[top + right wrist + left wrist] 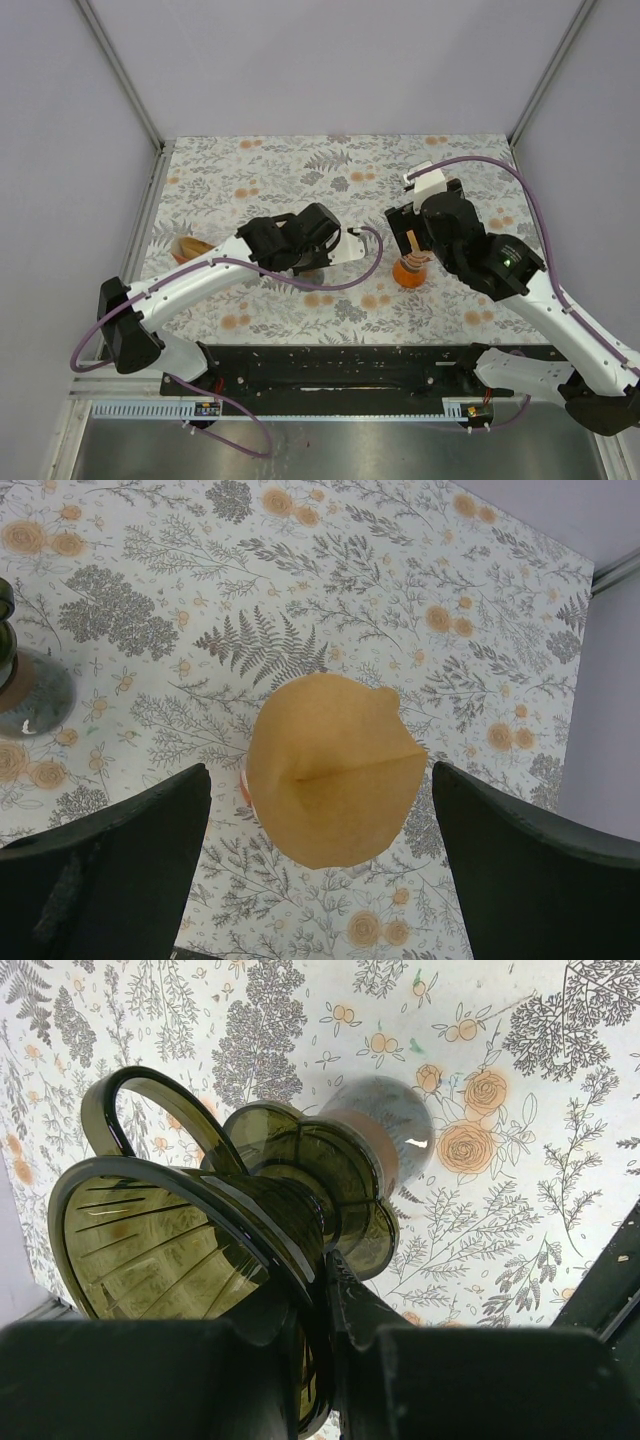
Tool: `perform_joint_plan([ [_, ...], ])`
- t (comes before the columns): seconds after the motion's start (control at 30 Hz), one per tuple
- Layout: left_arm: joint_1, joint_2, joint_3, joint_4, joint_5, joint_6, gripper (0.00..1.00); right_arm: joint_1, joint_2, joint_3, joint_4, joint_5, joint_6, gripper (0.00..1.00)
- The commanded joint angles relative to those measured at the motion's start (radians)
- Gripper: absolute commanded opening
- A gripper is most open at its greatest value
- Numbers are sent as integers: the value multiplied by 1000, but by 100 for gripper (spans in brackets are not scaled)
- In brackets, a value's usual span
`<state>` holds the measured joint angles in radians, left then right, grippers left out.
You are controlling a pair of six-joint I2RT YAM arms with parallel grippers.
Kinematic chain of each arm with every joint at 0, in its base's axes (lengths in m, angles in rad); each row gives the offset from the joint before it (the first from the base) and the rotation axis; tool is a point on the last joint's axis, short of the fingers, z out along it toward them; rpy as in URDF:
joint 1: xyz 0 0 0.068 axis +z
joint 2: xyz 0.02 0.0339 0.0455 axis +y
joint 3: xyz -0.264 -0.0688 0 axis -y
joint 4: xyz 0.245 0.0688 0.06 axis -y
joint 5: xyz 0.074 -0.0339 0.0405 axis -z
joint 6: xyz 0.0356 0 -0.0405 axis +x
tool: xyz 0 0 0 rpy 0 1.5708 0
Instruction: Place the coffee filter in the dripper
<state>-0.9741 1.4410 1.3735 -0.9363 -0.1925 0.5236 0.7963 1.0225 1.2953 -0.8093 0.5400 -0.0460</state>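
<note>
The table (300, 160), under a cloth printed with ferns and orange flowers, lies beneath both pincers; the left arm (190, 285) reaches in towards the middle, and the right arm (520, 270) bends in from the other side. The left gripper (310, 1290) is clamped on the dripper (190, 1240), a dark olive, see-through cone with ribbed walls, its rim pinched between the two fingers; the dripper sits tilted just ahead of the fingertips, its mouth turned to the pincer's left in the wrist view, and its looped handle (140, 1110) arches beyond the rim. The right gripper (320, 775) stands wide apart, holding nothing; the coffee filter (335, 750), a tan paper cone, sits point down directly below it, between the two fingers with a gap showing on each side. In the overhead view the filter rests on an orange base (410, 274) under that same pincer. A grey round object (395, 1125) lies on the cloth just past the dripper's narrow end; whether they touch I cannot tell. A brown item (188, 250) lies well apart, on the left pincer's outer side.
</note>
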Motion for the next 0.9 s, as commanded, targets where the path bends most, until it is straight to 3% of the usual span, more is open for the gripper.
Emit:
perform_joint_plan([
  [0.0,-6,9,-28,54,-24,-2,0,-3,10,-5,22,21,-9,99],
  [0.37,-6,24,-67,96,-68,7,0,-3,10,-25,36,0,-20,99],
  [0.47,-6,27,-73,96,-68,7,6,-3,5,-31,36,0,-20,99],
  [0.57,-6,24,-77,96,-68,9,19,-3,2,-31,36,-3,-18,99],
  [0.77,-8,-5,-57,76,-48,9,63,-3,2,-33,36,-14,-18,100],
  [0.87,-6,-31,-28,56,-33,4,75,-3,7,-33,36,-15,-18,99],
])
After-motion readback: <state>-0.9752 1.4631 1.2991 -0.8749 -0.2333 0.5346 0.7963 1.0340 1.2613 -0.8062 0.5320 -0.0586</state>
